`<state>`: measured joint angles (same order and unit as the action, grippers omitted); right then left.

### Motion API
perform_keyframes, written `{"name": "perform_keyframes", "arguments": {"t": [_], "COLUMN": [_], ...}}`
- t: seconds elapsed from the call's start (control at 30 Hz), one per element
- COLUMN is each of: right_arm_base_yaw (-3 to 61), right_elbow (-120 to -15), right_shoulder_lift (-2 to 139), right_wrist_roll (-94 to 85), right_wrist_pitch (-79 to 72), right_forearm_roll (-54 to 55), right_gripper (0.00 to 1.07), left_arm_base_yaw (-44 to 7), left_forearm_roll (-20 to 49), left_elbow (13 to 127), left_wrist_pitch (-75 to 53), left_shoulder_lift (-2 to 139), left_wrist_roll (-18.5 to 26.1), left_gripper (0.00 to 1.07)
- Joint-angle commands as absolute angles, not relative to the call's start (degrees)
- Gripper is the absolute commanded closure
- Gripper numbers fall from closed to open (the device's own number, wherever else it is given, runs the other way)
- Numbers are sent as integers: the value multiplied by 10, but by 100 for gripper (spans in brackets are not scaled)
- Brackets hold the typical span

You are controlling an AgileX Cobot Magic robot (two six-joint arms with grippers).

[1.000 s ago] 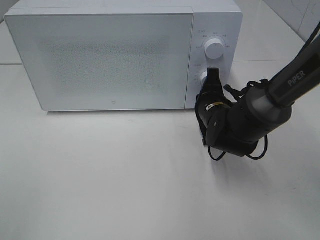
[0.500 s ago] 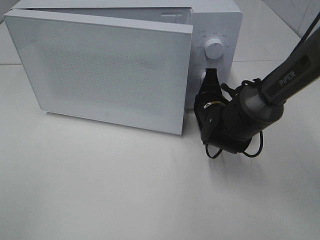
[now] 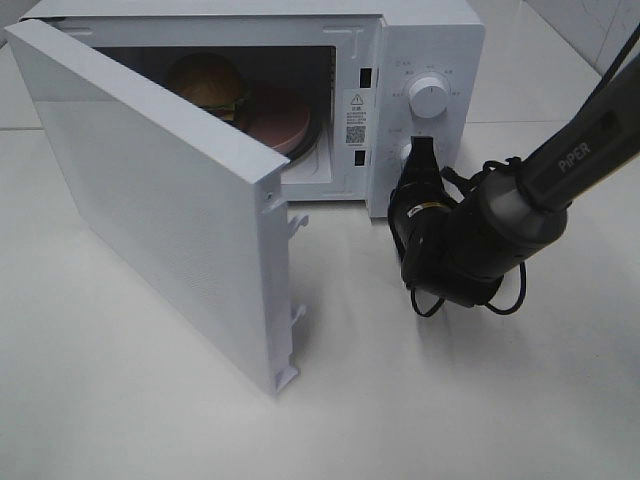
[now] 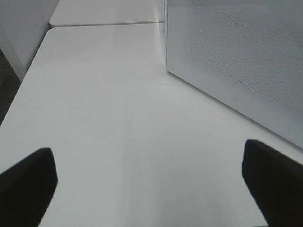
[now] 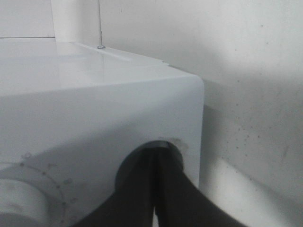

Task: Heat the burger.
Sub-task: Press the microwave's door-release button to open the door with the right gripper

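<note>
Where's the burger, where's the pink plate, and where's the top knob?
burger (image 3: 205,80): exterior high view, top of the bun.
pink plate (image 3: 283,120): exterior high view, its bare middle.
top knob (image 3: 430,97): exterior high view, its round face.

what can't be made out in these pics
- burger, exterior high: lower part hidden behind the open microwave door
- pink plate, exterior high: partly behind that door
- lower knob, exterior high and right wrist: mostly covered by the shut right hand, setting unreadable
- left hand, left wrist: only two dark fingertips show at the frame's edge; outside exterior high
- dial markings, exterior high: too small to read
</note>
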<state>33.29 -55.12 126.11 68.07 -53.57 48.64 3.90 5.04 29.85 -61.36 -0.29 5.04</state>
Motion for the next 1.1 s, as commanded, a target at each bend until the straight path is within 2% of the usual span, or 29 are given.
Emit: {"name": "perform_keyframes", "arguments": {"t": [0.03,0.63,1.1], "right_arm_base_yaw": [308,322,327], "right_elbow": [-591,-509,-435], "right_shoulder_lift": [1257,1203,1126], "right_wrist_roll": [677,692,631], "right_wrist_pitch": [-643,-548,-388], "right_forearm_roll": [442,442,438], "right_gripper": [107,107,107], "left_arm_base_yaw": [40,40,40], "left_forearm_roll": [51,51,51], "left_elbow": [296,296,296], "left_wrist_pitch": [-612,-612,-612], "left_shoulder_lift": [-13,-13,-13], "left_wrist_roll": [48,48,48], "left_gripper": [6,6,6]}}
